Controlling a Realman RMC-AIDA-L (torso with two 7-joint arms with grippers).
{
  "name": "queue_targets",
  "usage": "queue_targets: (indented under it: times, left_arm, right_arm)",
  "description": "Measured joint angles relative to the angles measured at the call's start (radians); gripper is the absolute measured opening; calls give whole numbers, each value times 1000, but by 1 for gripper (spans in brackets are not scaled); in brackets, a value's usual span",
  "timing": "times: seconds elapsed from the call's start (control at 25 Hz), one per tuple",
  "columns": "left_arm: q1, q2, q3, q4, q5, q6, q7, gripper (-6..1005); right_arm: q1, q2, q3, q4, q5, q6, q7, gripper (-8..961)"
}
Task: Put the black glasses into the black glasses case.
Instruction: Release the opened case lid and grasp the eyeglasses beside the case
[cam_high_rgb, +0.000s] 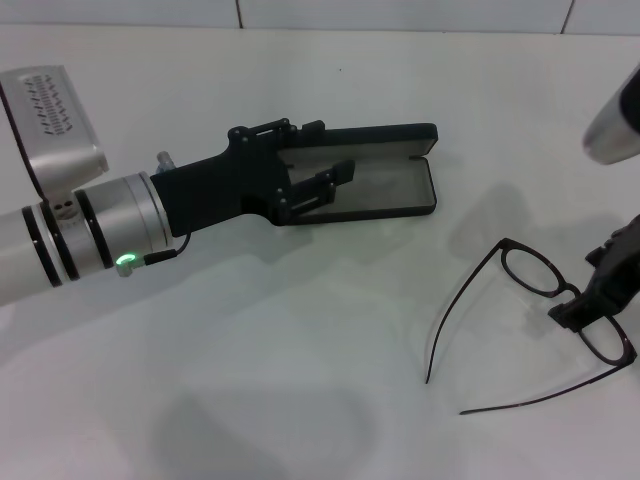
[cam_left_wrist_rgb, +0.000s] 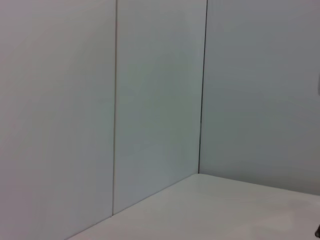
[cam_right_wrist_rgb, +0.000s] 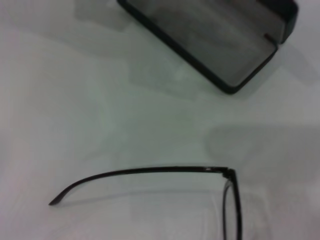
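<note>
The glasses on the right have a thin black frame with clear lenses. The case farther off is black outside with a grey lining. The left gripper is black, on a silver arm with black rings and one small green light. The right gripper is black. The table is plain white, and so is the wall, which is crossed by thin dark seams.

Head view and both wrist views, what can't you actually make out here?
- Right gripper: head view, cut off by the right edge at the black glasses; whether its jaws grip the bridge is unclear.
- Black glasses case: head view, its near end is hidden behind the left gripper.
- Left wrist view: only walls and table, no task objects.
- Right wrist view: glasses cut off by the bottom edge.
</note>
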Motion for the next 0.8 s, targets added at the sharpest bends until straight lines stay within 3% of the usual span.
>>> queue_targets:
  times: [0.24, 0.44, 0.8]
  left_arm:
    - [4, -1, 0, 0, 4, -3, 18, 589]
    - [2, -1, 0, 0, 4, -5, 21, 590]
    - [0, -1, 0, 0, 7, -28, 31, 589]
  right_arm:
    - [59, 0, -30, 147, -2, 72, -2, 807]
    - [92, 0, -31, 209, -4, 85, -2, 579]
    - [98, -3, -23, 181, -5, 59, 4, 400]
